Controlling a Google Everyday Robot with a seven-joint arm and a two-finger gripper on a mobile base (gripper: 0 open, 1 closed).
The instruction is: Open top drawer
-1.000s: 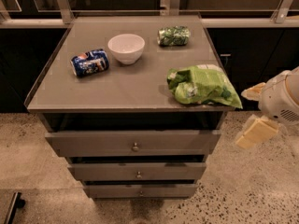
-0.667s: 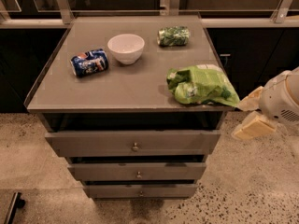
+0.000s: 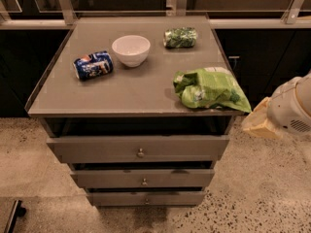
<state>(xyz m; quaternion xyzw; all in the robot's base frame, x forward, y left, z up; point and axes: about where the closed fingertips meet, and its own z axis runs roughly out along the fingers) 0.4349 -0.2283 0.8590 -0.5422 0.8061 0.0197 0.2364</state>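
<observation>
The gripper (image 3: 260, 123) has barely moved, well right of the top drawer (image 3: 138, 148); grip unreadable; drawer seems barely ajar

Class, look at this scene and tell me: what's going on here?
The robot's gripper hangs to the right of the grey cabinet, away from the top drawer and its knob. On top sit a blue can, a white bowl, a small green can and a large green bag.

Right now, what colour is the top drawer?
The top drawer is grey, camera view; gripper hovers to its right.
</observation>
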